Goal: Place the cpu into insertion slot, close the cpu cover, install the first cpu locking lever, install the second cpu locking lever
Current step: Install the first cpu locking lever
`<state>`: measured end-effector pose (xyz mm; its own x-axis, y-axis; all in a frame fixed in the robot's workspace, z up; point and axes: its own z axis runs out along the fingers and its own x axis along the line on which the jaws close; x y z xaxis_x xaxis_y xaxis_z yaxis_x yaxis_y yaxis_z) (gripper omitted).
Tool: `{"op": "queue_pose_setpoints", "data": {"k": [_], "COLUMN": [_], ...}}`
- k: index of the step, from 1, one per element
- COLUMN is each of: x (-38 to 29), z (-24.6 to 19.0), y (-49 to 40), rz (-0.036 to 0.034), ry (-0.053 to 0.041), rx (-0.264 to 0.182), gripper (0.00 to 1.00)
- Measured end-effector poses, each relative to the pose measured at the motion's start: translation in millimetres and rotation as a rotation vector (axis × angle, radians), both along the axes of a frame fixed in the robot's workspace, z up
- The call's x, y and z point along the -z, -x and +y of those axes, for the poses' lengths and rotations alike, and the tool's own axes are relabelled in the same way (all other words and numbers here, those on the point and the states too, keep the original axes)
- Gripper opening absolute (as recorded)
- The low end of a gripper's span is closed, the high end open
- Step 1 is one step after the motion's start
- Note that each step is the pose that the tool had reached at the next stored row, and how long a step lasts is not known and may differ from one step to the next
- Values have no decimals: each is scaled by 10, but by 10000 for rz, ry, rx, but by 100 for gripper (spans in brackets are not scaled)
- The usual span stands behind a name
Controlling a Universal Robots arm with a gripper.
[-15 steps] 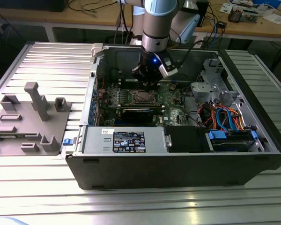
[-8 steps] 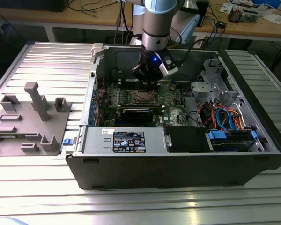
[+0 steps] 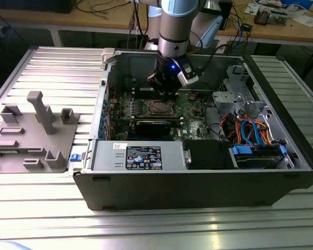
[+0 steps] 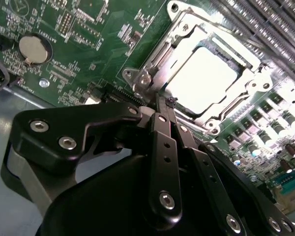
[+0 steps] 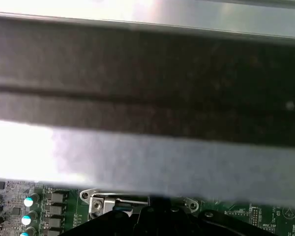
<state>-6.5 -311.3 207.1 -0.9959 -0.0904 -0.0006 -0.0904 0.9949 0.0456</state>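
Note:
The cpu (image 4: 201,81) lies flat in the insertion slot (image 3: 160,108) on the green board, its silvery top glaring under the light. The cpu cover (image 4: 162,54), a thin metal frame, lies down around it with the chip showing through its window. My gripper (image 4: 170,103) is shut, its black fingers (image 4: 163,142) pressed together, the tips right at the socket's edge near one corner bracket. In the exterior view the gripper (image 3: 164,94) hangs just above the slot inside the open computer case. I cannot tell how the locking levers stand.
A grey power supply box (image 3: 138,156) and a black card (image 3: 154,126) sit just in front of the socket. Blue and orange cables (image 3: 250,130) fill the case on the exterior view's right. A grey fixture (image 3: 36,130) stands on the table outside. The case wall (image 5: 147,73) is close by.

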Motion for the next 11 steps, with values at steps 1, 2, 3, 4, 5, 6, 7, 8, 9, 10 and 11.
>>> {"op": "queue_pose_setpoints", "data": {"k": [1, 2, 3, 4, 5, 6, 7, 8, 9, 10, 11], "x": [0, 0, 0, 0, 0, 0, 0, 1, 0, 0, 0], "z": [-17, -33, -56, -72, -90, -105, -122, -137, -164, -178, -191], "y": [0, 0, 0, 0, 0, 0, 0, 0, 0, 0, 0], "rz": [0, 0, 0, 0, -1, 0, 0, -1, 0, 0, 0], "ry": [0, 0, -1, 0, 0, 0, 0, -1, 0, 0, 0], "rx": [0, 0, 1, 0, 0, 1, 0, 0, 0, 0, 0], "gripper": [11, 11, 11, 11, 11, 11, 11, 11, 11, 11, 11]}}
